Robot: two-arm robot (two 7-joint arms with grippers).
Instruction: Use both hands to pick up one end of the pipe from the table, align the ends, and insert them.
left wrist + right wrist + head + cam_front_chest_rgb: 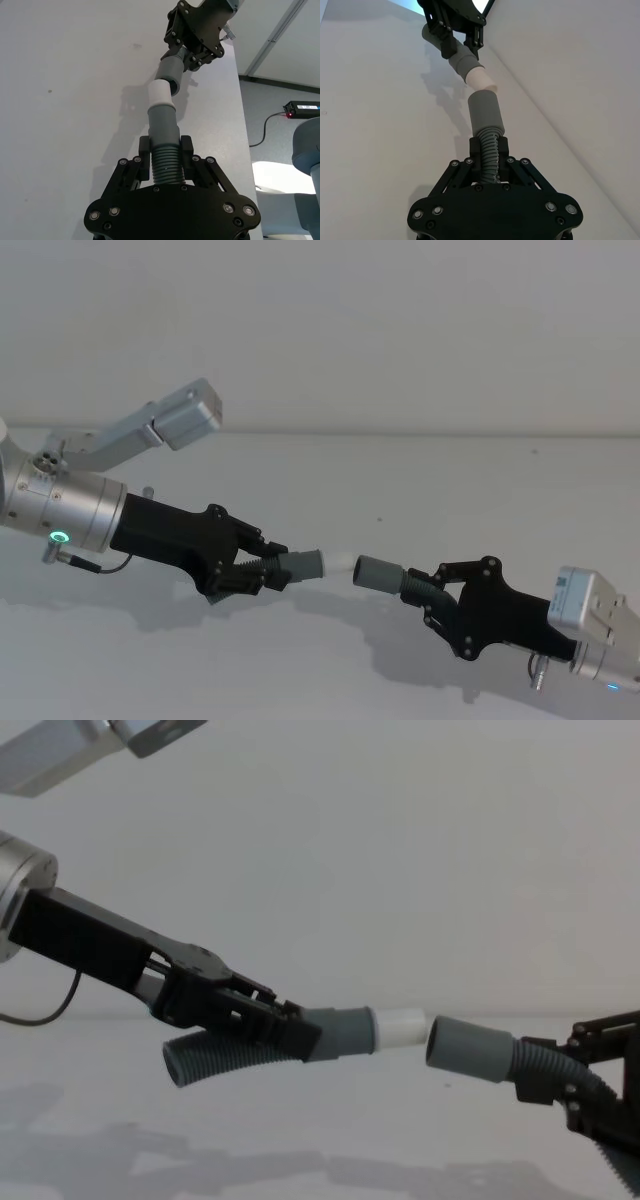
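Observation:
Both pipe pieces are held in the air above the white table point(330, 670). My left gripper point(272, 568) is shut on the ribbed part of one pipe point(165, 167), just behind its smooth grey cuff point(345, 1030) with the narrower white tip point(400, 1025). That piece's short free end point(195, 1060) hangs below the gripper. My right gripper point(420, 592) is shut on the other ribbed pipe point(489, 150), behind its wider open cuff point(468, 1050). The white tip point(338, 563) faces the open cuff point(378, 573) across a small gap, at a slight angle.
The table's right edge point(240, 100) drops to a floor with a black power adapter point(304, 107) and its cable. The left forearm's silver joint with a green light point(60, 537) sits at the left. A silver arm link point(150, 425) rises behind it.

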